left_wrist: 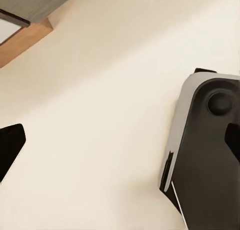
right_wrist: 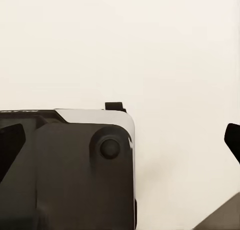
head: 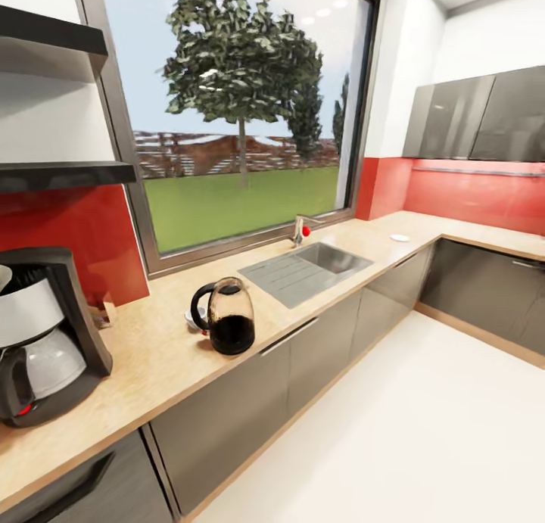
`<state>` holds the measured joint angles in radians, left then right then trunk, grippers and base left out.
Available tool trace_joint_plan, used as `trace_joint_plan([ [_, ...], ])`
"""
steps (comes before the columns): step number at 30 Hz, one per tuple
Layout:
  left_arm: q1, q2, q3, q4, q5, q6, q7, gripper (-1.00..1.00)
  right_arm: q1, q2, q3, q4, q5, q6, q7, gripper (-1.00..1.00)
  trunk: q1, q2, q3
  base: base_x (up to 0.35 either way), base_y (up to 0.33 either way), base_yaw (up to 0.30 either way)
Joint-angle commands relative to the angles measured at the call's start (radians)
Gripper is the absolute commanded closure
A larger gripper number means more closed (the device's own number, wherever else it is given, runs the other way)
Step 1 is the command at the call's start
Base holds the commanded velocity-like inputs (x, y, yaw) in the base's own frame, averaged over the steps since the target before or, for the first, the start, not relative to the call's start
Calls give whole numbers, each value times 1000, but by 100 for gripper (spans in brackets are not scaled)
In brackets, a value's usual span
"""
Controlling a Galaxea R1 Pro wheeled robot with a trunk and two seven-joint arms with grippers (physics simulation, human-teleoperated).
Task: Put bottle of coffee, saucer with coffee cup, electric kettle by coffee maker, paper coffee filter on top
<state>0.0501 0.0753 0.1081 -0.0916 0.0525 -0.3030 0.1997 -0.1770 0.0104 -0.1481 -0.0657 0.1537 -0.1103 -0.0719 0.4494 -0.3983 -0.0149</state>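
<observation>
The black and silver coffee maker [head: 42,334] stands on the wooden countertop [head: 151,356] at the left, with a glass carafe in it and something pale at its top edge. The electric kettle [head: 225,316], clear with a black handle and dark base, stands further right on the counter. A small white object [head: 188,320] is half hidden behind the kettle. A small white disc [head: 400,238] lies far along the counter past the sink. My left gripper [left_wrist: 120,145] and right gripper [right_wrist: 120,142] both hang open over the pale floor, with nothing between their fingers.
A steel sink [head: 306,269] with a tap [head: 300,229] sits under the big window. Two dark shelves [head: 64,175] hang at the left above the coffee maker. Dark cabinets run under the counter, which turns a corner at the right. The robot's own base [left_wrist: 205,155] shows below the grippers.
</observation>
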Motion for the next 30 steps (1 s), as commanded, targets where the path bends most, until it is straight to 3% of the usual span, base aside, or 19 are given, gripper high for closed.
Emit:
trace_joint_plan([
  [1, 1, 0, 3, -2, 6, -2, -2, -100, -1, 0, -8, 1, 10, -3, -3, -100, 1, -2, -2, 0, 0, -300],
  [30, 2, 0, 4, -2, 6, -2, -2, -100, -1, 2, -7, 0, 10, -3, -5, -100, 1, -2, -2, 0, 0, -295],
])
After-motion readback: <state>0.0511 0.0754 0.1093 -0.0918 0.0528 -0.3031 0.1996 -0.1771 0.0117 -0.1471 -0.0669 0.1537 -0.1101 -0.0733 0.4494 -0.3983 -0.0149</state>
